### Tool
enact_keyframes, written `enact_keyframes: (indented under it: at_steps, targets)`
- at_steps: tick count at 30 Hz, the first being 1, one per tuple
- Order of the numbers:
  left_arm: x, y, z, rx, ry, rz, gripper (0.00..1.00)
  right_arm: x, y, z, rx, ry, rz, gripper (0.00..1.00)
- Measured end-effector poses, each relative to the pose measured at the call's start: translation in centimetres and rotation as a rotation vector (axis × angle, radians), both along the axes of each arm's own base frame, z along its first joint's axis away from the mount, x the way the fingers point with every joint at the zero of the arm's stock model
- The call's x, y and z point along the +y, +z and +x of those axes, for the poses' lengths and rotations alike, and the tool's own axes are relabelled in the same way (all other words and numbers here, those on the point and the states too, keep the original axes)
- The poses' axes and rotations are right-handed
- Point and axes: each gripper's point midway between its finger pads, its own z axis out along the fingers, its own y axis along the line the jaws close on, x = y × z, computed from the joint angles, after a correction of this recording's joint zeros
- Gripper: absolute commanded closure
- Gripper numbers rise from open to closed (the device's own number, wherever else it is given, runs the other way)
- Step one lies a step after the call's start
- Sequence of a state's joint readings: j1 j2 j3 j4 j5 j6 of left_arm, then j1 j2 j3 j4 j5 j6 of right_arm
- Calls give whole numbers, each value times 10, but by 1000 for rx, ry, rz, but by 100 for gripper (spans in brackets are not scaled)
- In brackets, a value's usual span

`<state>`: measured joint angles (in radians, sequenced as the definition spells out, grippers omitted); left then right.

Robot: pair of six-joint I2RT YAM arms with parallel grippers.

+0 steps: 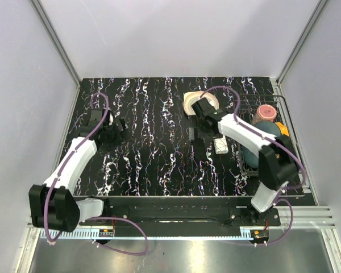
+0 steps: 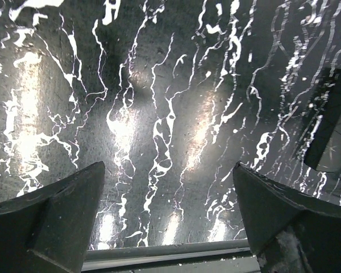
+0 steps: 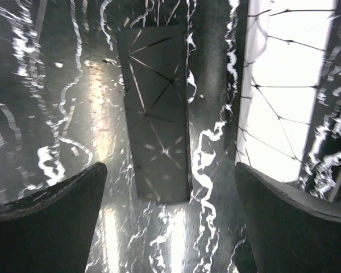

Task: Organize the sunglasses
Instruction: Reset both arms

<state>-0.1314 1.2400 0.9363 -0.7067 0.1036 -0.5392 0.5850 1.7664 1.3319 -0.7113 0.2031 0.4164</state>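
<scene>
Right wrist view: the right gripper [image 3: 171, 166] has its fingers spread wide with nothing between them, above the black marbled table [image 3: 74, 114]. At 12 o'clock from the gap lies the flat black case [image 3: 159, 114], set lengthwise. At 2 o'clock, near it but not touching, is the white box [image 3: 284, 96]. Left wrist view: the left gripper [image 2: 169, 168] is likewise spread and empty over bare tabletop, with a dark flat shape [image 2: 329, 119] at its 3 o'clock. From above, the left gripper sits at the table's 9 o'clock and the right at 1 o'clock, beside a cream round object [image 1: 192, 102]. A wire basket [image 1: 245, 164] at 3 o'clock holds a pink cup [image 1: 266, 111] and an orange piece [image 1: 282, 128]. Whether that piece is the sunglasses I cannot tell.
</scene>
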Motion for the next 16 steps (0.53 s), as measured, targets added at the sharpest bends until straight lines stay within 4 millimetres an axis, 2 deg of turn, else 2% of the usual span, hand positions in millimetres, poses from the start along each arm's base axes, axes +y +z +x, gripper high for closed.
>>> enact_keyframes:
  at_steps: [1, 5, 9, 12, 16]
  targets:
    - [0, 6, -1, -17, -3, 0, 1, -1, 12, 0, -25, -11, 16, 0]
    - [0, 37, -3, -108, -26, -8, 1, -15, 82, 1, -204, -108, 83, 0]
    - [-3, 65, -6, -191, -51, -22, 1, -40, 146, -2, -391, -221, 142, 0]
    - [-3, 79, -6, -233, -59, -23, 1, -55, 172, -7, -470, -279, 158, 0]
    - [-2, 90, -4, -261, -73, -13, 1, -67, 186, -10, -520, -327, 161, 0]
